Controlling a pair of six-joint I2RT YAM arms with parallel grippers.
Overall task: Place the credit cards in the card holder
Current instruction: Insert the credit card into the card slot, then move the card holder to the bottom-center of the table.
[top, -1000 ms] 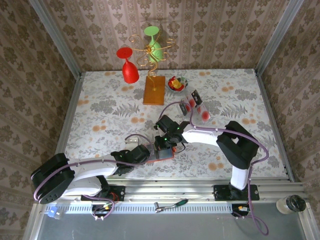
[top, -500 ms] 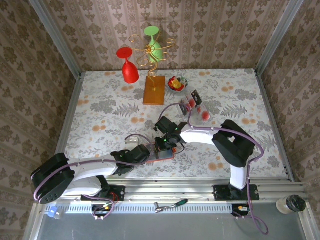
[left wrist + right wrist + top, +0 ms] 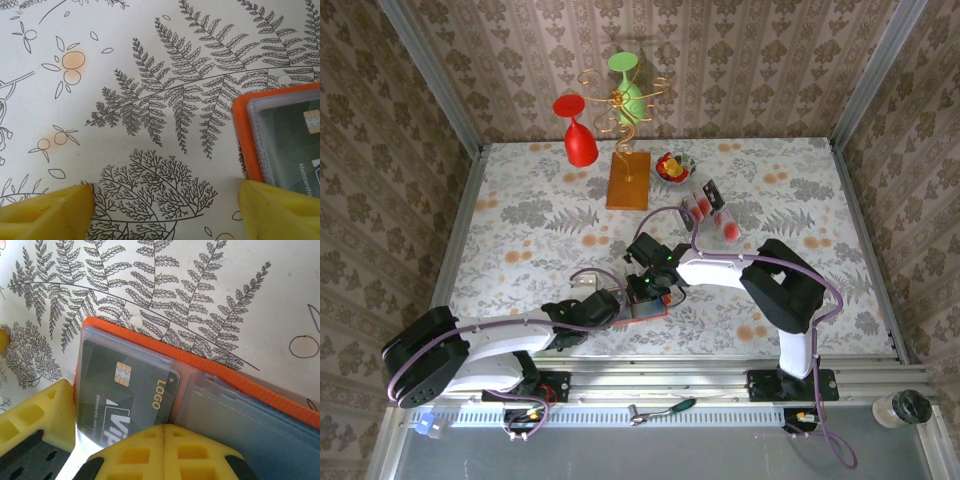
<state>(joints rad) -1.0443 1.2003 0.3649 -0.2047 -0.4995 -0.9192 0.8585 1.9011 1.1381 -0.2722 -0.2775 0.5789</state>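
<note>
Left wrist view: the left gripper (image 3: 165, 212) stands wide open and empty over the fern-print tablecloth (image 3: 150, 75). The card holder (image 3: 242, 140) is at its 2 o'clock, and the right-hand finger sits at the holder's near corner.

Right wrist view: the holder lies open with a dark card (image 3: 125, 390) in its clear left pocket, lettering running roughly 12 to 6. The right gripper (image 3: 165, 437) is closed, its tips meeting at the card's 6 o'clock edge; whether they pinch it I cannot tell. Any seating push would likely go toward 9.

In the top external view, the loose credit cards (image 3: 728, 229) lie at the holder's 1 o'clock, nearer the right arm.
</note>
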